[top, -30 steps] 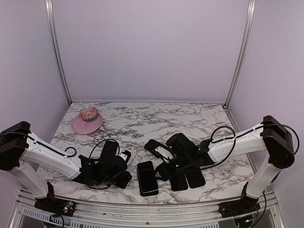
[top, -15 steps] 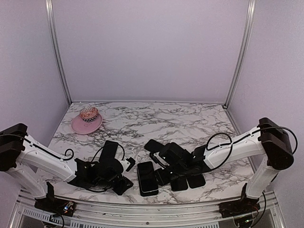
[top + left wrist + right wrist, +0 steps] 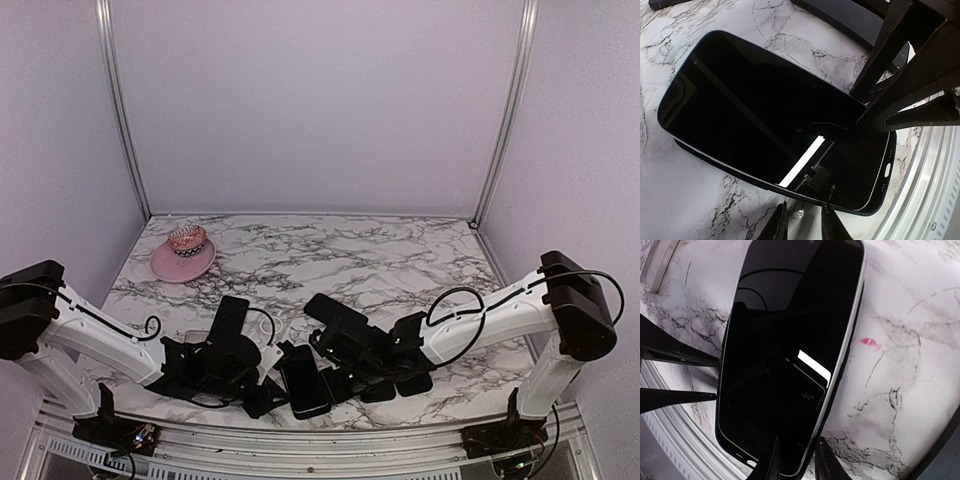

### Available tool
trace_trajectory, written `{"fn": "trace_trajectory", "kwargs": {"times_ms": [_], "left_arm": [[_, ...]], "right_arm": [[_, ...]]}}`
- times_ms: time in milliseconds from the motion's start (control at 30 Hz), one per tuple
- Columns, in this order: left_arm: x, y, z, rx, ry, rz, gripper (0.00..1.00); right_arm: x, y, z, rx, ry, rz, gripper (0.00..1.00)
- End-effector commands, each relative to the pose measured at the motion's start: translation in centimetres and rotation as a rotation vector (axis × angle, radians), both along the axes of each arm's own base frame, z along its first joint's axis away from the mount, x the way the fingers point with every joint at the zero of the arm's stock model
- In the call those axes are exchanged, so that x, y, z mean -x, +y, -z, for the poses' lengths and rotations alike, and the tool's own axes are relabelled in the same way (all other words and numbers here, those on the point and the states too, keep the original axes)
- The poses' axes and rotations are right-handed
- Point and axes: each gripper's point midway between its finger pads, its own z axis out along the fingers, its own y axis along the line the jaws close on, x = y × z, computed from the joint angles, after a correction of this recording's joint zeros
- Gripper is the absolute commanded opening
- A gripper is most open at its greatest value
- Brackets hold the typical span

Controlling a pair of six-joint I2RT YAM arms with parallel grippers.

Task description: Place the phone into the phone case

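Farthest left, a pink plate (image 3: pixel 165 268) is seen toward the far-left corner of the marble table (image 3: pixel 400 250), with a small patterned object (image 3: pixel 187 238) resting on it. Nearer the front, the left arm is stretched low over the marble, and the left gripper (image 3: pixel 262 388) is set just beside the left long edge of the phone (image 3: pixel 305 380).

In the left wrist view, the left gripper (image 3: pixel 802 226) is shown with its fingertips narrowly parted. Bare marble is visible between them and nothing is held. The phone (image 3: pixel 765 120) is laid flat, screen up, close to the table's near edge and between the two grippers. It is at least partly in a black case.

To the right of the phone, the right gripper (image 3: pixel 335 378) is brought in low from the right. In the right wrist view, the right gripper (image 3: pixel 797 462) is also seen slightly parted, with the rim of the phone (image 3: pixel 790 350) showing between the tips. Whether the rim is touched cannot be told.

Behind the phone a dark flat piece (image 3: pixel 322 307) is laid, and further dark slabs (image 3: pixel 410 383) are partly hidden under the right arm. None of these is the phone case.
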Motion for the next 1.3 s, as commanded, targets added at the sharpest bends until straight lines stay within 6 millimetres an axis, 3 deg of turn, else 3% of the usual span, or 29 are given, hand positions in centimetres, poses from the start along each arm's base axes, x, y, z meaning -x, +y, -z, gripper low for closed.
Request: {"fn": "trace_trajectory", "kwargs": {"times_ms": [0,133,233,333,467,700,900,1033,1267], "left_arm": [[1.2,0.8,1.3,-0.047,0.034,0.045,0.24],[0.3,0.8,-1.2,-0.017,-0.032,0.043,0.24],[-2.7,1.4,-4.5,-0.072,-0.142,-0.002,0.24],[-6.1,2.2,-7.1,-0.101,-0.204,-0.065,0.27],[-11.5,3.3,-6.6,-0.176,-0.248,-0.182,0.22],[-15.5,0.0,-4.5,-0.308,-0.342,-0.121,0.13],[-16.0,-0.6,-2.0,-0.375,-0.328,-0.082,0.12],[-15.1,-1.0,-1.5,-0.383,-0.289,-0.04,0.14],[-12.2,-0.6,1.5,-0.428,-0.155,0.044,0.15]], "right_arm": [[2.1,-1.6,0.7,0.078,0.089,0.007,0.25],[1.8,-2.0,-0.6,0.071,0.04,-0.027,0.31],[1.1,-2.5,-2.6,0.064,-0.022,-0.027,0.32],[2.1,-2.6,-2.7,0.026,-0.001,-0.041,0.27],[4.5,-2.0,-2.2,-0.015,0.022,-0.091,0.17],[5.5,-1.2,-0.6,-0.037,0.048,-0.111,0.0],[4.8,-1.3,0.2,-0.033,0.011,-0.094,0.0],[4.6,-0.5,0.6,-0.031,-0.007,-0.113,0.0],[3.4,-0.4,1.2,0.025,-0.057,-0.094,0.0]]}}
